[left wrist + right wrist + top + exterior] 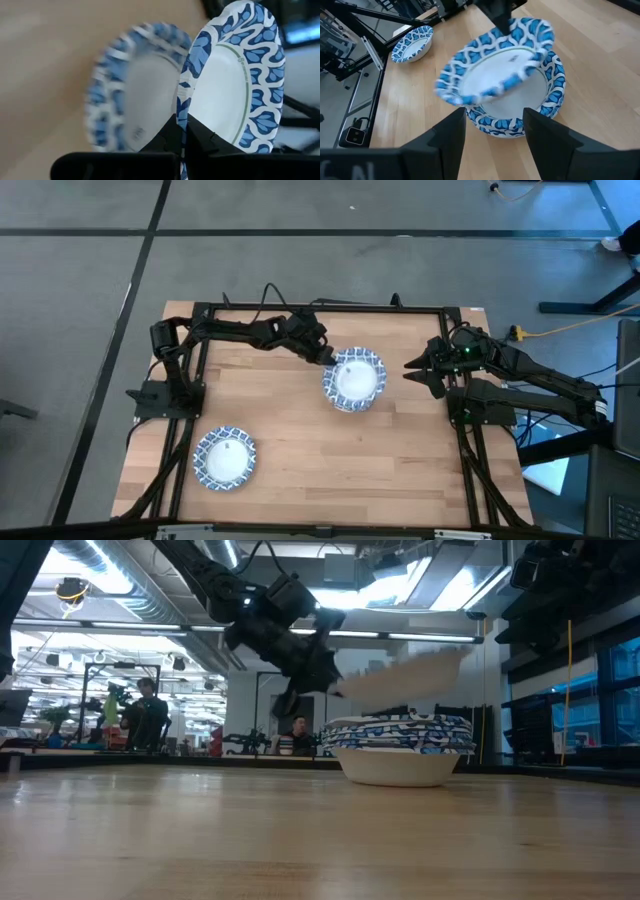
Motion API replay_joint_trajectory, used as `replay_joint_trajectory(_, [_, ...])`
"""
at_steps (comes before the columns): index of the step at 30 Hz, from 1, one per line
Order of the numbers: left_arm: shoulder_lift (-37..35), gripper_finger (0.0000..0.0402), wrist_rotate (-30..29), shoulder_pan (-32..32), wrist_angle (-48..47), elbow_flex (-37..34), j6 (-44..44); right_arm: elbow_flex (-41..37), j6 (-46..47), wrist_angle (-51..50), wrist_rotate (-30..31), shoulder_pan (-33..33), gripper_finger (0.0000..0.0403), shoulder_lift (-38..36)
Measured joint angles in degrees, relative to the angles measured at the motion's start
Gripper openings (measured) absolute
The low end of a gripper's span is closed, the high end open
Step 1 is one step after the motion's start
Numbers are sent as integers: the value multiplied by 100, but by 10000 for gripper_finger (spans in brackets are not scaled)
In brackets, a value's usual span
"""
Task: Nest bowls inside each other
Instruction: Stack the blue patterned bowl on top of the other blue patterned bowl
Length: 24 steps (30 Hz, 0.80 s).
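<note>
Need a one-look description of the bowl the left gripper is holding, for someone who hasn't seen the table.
Start at the wooden table and find the stack of blue-and-white patterned paper bowls near its far middle. Just above that stack hangs one more blue-and-white bowl, pinched by its rim in the left gripper. It alone is airborne; a lone bowl lies flat at the near left.

- My desk (300,430) is pale wooden planks with a black frame running along its far edge and both sides.
- A stack of bowls (353,386) sits on the wood toward the far side, near the middle.
- A single bowl (224,458) rests on my left near the front, well apart from the stack.
</note>
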Motion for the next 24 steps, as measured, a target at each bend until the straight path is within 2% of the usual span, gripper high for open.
replay_joint_trajectory(2, [0,0,-216,-2,-158,0,54,0,-2,0,0,0,198,-1])
replay_joint_trajectory(7, [7,0,-311,-99,-648,0,98,0,-116,-2,0,-2,198,0])
replay_joint_trajectory(12, [9,3,-524,-205,-639,-2,175,0,-133,-1,2,-1,198,-1])
replay_joint_trajectory(20, [9,38,-484,-199,-591,-2,220,0,-107,-2,2,0,198,0])
replay_joint_trajectory(24, [9,67,-469,-197,-591,-2,349,0,-103,0,2,-1,198,-2])
